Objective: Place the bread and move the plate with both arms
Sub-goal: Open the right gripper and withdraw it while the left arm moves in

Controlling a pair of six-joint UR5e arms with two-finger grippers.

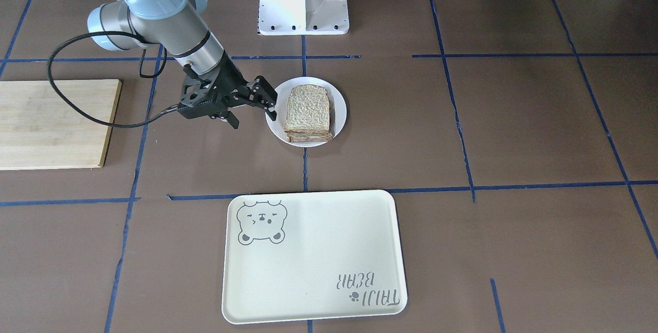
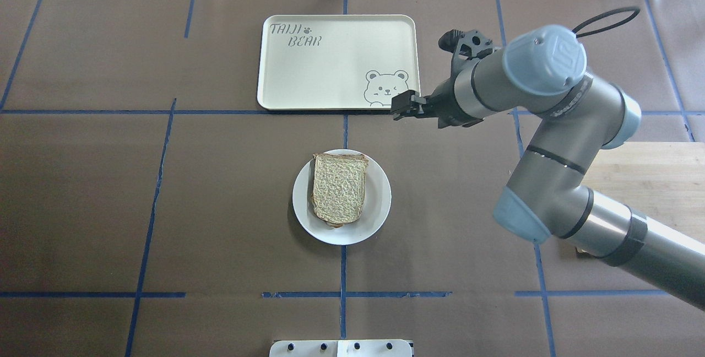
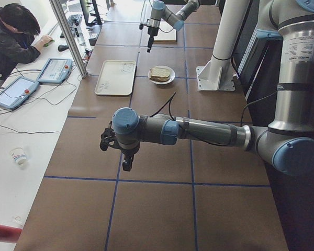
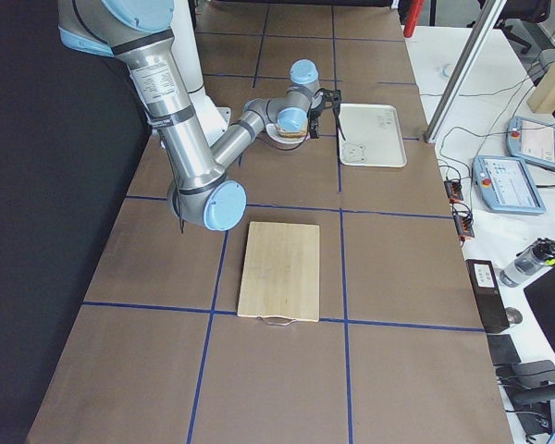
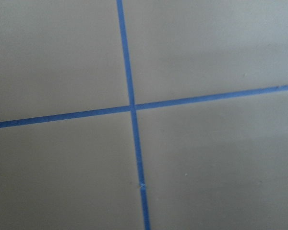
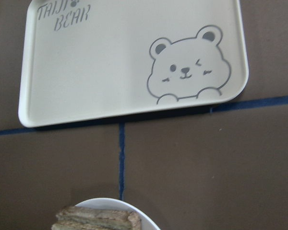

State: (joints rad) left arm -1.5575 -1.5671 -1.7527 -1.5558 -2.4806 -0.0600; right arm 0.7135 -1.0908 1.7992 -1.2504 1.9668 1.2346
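— White plate (image 1: 340, 104) sits in the middle of the table (image 1: 514, 143), and the bread (image 1: 308, 107) lies on it. Which arm is closer?
— The right gripper (image 1: 253, 119). Its jaws are spread wide and hold nothing. The plate is just beside them, on the robot's left side.
— And the left gripper (image 3: 126, 163)?
— Well apart, far down the table. Its jaws stand wide open.
— Which way does the bread point?
— Its long side runs from the robot toward the tray (image 1: 318, 271). Nothing stands between. The wooden board (image 1: 51, 122) is off to the side.
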